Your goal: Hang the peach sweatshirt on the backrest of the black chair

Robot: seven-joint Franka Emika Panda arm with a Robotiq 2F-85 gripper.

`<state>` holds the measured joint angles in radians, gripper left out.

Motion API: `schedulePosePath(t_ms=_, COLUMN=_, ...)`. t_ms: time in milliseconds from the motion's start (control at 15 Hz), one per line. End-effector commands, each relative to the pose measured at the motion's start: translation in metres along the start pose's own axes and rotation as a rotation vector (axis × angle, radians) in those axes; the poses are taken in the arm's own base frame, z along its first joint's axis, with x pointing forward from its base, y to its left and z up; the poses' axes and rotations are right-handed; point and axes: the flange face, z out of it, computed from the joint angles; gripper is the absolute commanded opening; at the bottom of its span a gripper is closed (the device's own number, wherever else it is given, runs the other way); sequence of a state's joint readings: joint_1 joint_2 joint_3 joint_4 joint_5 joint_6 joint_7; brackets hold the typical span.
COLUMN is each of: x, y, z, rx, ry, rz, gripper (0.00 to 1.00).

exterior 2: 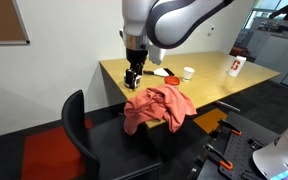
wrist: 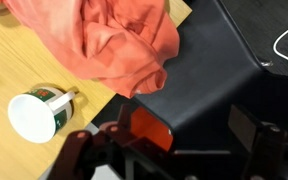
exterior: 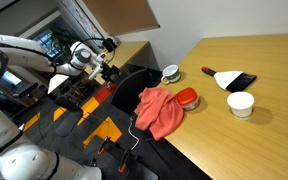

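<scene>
Pale walls and dark flooring with orange patches [exterior 2: 49, 155] surround a broad light-wood table [exterior: 259, 140], which fills part of the scene in both exterior views. Off the table's end stands the robot arm [exterior 2: 169, 20], white and grey, reaching in over the chair by the table's corner. Beside that same corner sits the black chair [exterior 2: 76, 125], its backrest upright and bare, its seat turned toward the table. The peach sweatshirt [exterior: 159, 110] lies crumpled at the table's edge, part of it on the wood and the rest spilling over the side; it is a soft salmon pink, deeply folded, with no sleeve or collar clearly told apart. In an exterior view it droops down from the table [exterior 2: 156, 108] toward the chair's seat, and in the wrist view its lower fold [wrist: 114, 45] overlaps a smooth black surface that looks like part of the chair [wrist: 209, 70]. The gripper [exterior 2: 134, 80] hangs high beside the table's corner, near the sweatshirt but not touching it; in the wrist view its fingers [wrist: 84, 150] stand wide apart with nothing between them. Further onto the table from the sweatshirt rests a red bowl-like thing [exterior: 187, 98], then a white cup [exterior: 241, 103]. A white mug [wrist: 34, 115] stands on the wood near the sweatshirt.
</scene>
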<state>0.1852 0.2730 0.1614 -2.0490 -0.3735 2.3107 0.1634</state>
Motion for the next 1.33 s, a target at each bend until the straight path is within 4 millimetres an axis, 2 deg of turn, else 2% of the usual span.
schedulePosePath(t_ms=0, x=0.006, y=0.005, z=0.012, rx=0.007, ry=-0.011, rz=0.014, gripper=1.00)
schedulePosePath(t_ms=67, x=0.012, y=0.008, z=0.024, rx=0.012, ry=-0.022, rz=0.022, gripper=1.00)
schedulePosePath(t_ms=200, x=0.019, y=0.010, z=0.035, rx=0.016, ry=-0.030, rz=0.026, gripper=1.00)
schedulePosePath(t_ms=467, x=0.023, y=0.008, z=0.035, rx=0.001, ry=-0.023, rz=0.025, gripper=1.00)
schedulePosePath(t_ms=733, x=0.028, y=-0.008, z=0.065, rx=-0.112, ry=-0.062, rz=-0.081, gripper=1.00)
schedulePosePath(t_ms=1000, x=0.029, y=-0.027, z=0.098, rx=-0.132, ry=-0.085, rz=-0.171, gripper=1.00)
schedulePosePath(t_ms=1267, x=0.034, y=-0.034, z=0.127, rx=-0.181, ry=-0.106, rz=-0.217, gripper=1.00)
